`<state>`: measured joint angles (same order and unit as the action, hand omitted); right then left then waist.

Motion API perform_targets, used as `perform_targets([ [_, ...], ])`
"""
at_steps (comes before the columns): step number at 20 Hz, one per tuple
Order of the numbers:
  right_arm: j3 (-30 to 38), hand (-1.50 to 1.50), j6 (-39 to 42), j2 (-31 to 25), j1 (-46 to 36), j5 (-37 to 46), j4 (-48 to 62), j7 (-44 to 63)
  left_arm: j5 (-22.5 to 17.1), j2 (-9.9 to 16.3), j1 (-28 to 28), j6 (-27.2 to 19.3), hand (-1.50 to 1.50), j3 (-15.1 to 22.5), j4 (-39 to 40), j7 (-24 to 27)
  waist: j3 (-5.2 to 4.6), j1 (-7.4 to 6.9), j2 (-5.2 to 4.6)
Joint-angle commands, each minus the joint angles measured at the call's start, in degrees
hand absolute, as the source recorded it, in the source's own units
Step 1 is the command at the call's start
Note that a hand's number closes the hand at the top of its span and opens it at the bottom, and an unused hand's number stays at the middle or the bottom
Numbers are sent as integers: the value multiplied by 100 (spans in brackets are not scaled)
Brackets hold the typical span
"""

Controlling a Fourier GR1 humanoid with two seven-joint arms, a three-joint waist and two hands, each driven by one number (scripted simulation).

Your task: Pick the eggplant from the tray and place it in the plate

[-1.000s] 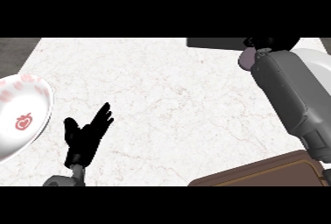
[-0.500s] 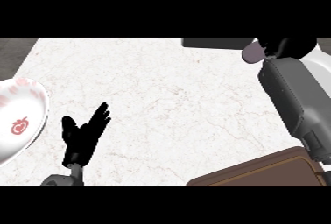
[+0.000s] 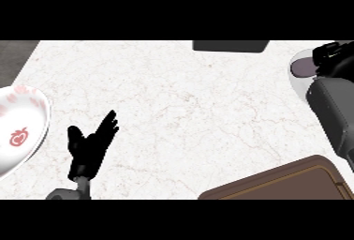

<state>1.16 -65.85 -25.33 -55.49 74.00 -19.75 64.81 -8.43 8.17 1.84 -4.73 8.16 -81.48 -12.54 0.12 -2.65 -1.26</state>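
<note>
Right hand (image 3: 330,58) curled round eggplant (image 3: 302,69), right edge; left hand (image 3: 90,143) spread; plate (image 3: 31,133) left edge.

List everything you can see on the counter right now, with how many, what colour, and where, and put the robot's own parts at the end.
Counter: one, white marble, fills most of the view.
Plates: two, one white with red pattern, left edge, partly cut off; one plain white, upper right, partly hidden by the right hand.
Tray: one, brown, lower right corner, nothing showing on the visible part.
Dark object: one, dark grey, top edge of the counter; cannot tell what it is.
Eggplant: one, purplish grey, upper right, in the right hand.
Left hand: one, black, lower left, open, fingers up, resting.
Right hand: one, black, upper right, curled round the eggplant.
Right forearm: one, grey, right edge.
</note>
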Motion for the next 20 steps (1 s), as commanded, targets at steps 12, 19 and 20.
perform_targets([
  [12, 862, 150, -1253, -886, 572, -649, 504, -685, 30, -54, 179, 18, 0, -96, 196, 14, 23, -56, -35],
  [19, 1357, -150, 265, -526, 828, -1840, 501, -1130, 82, -240, 64, -68, 0, 59, 71, 41, 60, -57, -42],
  [20, 1420, -150, 498, -588, 771, -1995, 450, -1268, 89, -143, -106, 0, 0, 62, -17, 90, 56, -94, -19],
])
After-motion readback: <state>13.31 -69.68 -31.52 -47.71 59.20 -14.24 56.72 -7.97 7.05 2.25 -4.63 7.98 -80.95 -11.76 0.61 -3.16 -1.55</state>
